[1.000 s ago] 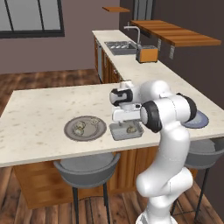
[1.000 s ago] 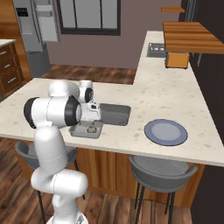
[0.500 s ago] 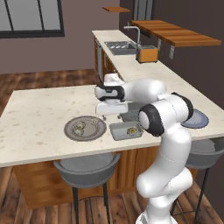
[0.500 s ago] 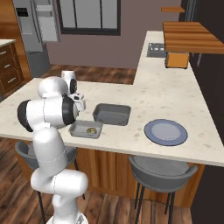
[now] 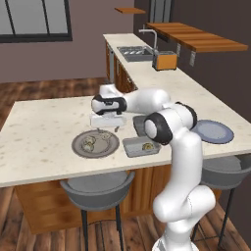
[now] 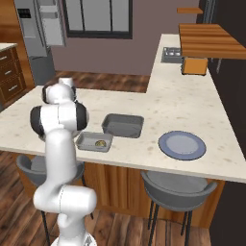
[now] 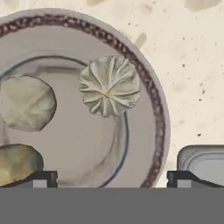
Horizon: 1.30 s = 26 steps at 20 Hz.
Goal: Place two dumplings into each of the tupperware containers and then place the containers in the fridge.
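1. I note the arm has swung left over the last second: it has left the small container [image 5: 141, 146] and now hangs over the grey plate [image 5: 95, 143].
2. The gripper [image 5: 107, 128] stands spread wide and empty, with nothing between its fingers.
3. In the hand view I see three dumplings on the plate: a pleated one [image 7: 110, 86] near the rim, a smooth pale one [image 7: 26, 103] beside it, and a darker one [image 7: 17, 162] at the edge of the frame.
4. One dumpling [image 6: 100, 143] already lies in the small container. The larger container [image 6: 123, 125] just behind it looks empty.
5. The fridge [image 6: 40, 38] stands well apart, across the room, door open.
6. My judgement: one drop is just complete and the next pick is starting. Three dumplings remain to load, so the task is at an early stage.
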Motion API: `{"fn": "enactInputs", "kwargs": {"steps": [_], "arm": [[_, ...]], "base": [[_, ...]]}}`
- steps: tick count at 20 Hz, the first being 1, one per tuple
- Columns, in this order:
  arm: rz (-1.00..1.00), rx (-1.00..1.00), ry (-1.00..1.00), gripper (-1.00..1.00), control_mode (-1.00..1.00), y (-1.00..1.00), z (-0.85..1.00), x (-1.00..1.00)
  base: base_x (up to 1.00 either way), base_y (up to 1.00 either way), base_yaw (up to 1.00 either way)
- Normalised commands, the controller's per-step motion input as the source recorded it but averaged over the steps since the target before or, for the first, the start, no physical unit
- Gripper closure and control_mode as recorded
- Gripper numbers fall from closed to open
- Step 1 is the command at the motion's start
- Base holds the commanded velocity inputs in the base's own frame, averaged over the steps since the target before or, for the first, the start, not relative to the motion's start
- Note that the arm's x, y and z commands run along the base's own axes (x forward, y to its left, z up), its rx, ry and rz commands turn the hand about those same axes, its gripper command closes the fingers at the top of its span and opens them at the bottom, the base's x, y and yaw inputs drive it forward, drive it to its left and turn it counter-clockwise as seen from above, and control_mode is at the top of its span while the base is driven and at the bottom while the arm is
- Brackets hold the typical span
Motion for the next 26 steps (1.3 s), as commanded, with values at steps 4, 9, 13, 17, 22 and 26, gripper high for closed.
{"fn": "enactInputs", "kwargs": {"steps": [4, 9, 13, 17, 22, 26], "arm": [[0.0, 0.0, 0.0, -1.0, -1.0, 0.11, -0.54, 0.65], [0.0, 0.0, 0.0, -1.0, -1.0, 0.0, -0.34, 0.44], [0.0, 0.0, 0.0, -1.0, -1.0, 0.0, -0.24, 0.21], [0.0, 0.0, 0.01, -1.0, -1.0, 0.0, -0.04, -0.04], [0.0, 0.0, 0.0, -1.0, -1.0, -0.1, -0.02, -0.24], [0.0, 0.0, 0.0, -1.0, -1.0, -0.24, -0.17, -0.1]], "base": [[0.0, 0.0, 0.0], [0.0, 0.0, 0.0], [0.0, 0.0, 0.0], [0.0, 0.0, 0.0], [0.0, 0.0, 0.0], [0.0, 0.0, 0.0]]}}
